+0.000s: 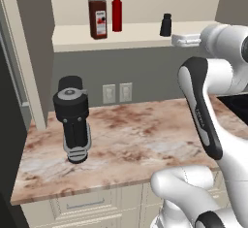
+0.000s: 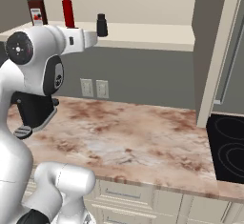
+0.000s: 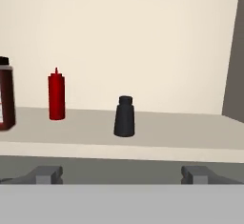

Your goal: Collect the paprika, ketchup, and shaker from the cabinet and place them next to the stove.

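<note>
Black shaker (image 3: 124, 117) faced on cabinet (image 3: 143, 137) shelf | step: first pick, approach | fingers (image 3: 47, 174) released, empty | next: advance to straddle shaker, clench.

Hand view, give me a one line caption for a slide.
Open gripper faces the cabinet shelf, where the shaker, ketchup and paprika stand upright.
</note>
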